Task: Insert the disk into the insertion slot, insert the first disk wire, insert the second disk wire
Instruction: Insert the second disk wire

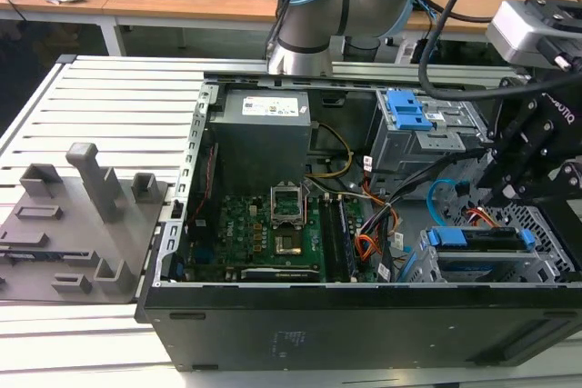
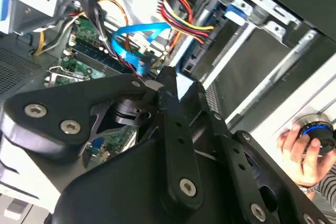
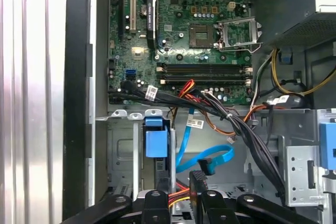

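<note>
In the exterior view the disk (image 1: 477,239), with its blue carrier bracket, sits inside the perforated insertion slot (image 1: 551,244) at the case's front right. Its blue bracket end (image 3: 156,139) shows in the first wrist view. My gripper (image 1: 498,190) hangs just above and behind the slot. Its fingertips (image 3: 198,182) are apart at the plug of a flat blue wire (image 3: 202,157). That blue wire (image 2: 131,34) loops up from the motherboard, and its plug hangs just beside the fingertips. A red, yellow and black wire bundle (image 2: 184,24) lies loose beside it.
A grey bay with blue latches (image 1: 409,115) stands behind the slot. The motherboard (image 1: 273,224) and power supply (image 1: 264,129) fill the case's left half. Black cables (image 3: 231,121) cross above the slot. A grey fixture (image 1: 82,215) sits left of the case. A hand (image 2: 304,148) rests on a round knob.
</note>
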